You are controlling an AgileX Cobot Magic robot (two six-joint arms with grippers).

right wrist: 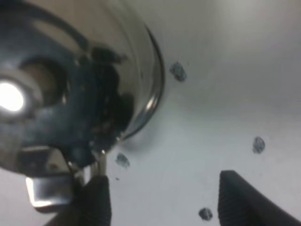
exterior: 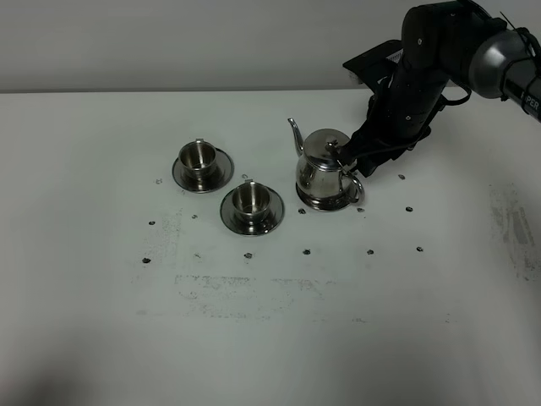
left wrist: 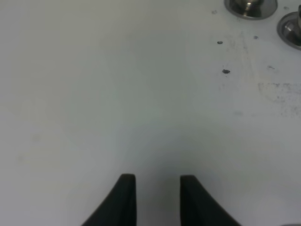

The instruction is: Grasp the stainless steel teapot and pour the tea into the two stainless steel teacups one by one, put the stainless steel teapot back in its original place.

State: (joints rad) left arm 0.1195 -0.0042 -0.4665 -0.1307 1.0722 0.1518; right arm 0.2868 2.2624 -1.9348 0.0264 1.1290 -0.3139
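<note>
The stainless steel teapot (exterior: 324, 167) stands right of centre, spout pointing back left, loop handle (exterior: 357, 188) to the right. Its base stands on the bare table. My right gripper (exterior: 353, 161) hovers at the pot's handle side. In the right wrist view the right gripper (right wrist: 164, 202) is open, the pot (right wrist: 70, 70) lies beside one finger (right wrist: 96, 200), and only table shows between the fingers. The two teacups (exterior: 199, 156) (exterior: 251, 198) sit on saucers to the left. The tea is hidden. My left gripper (left wrist: 157, 200) hangs over bare table, fingers slightly apart.
The white table (exterior: 101, 254) carries small dark marks (exterior: 369, 251) and scuffed patches (exterior: 245, 288) in front of the cups. Both saucers' edges (left wrist: 249, 8) (left wrist: 291, 30) show at the far corner of the left wrist view.
</note>
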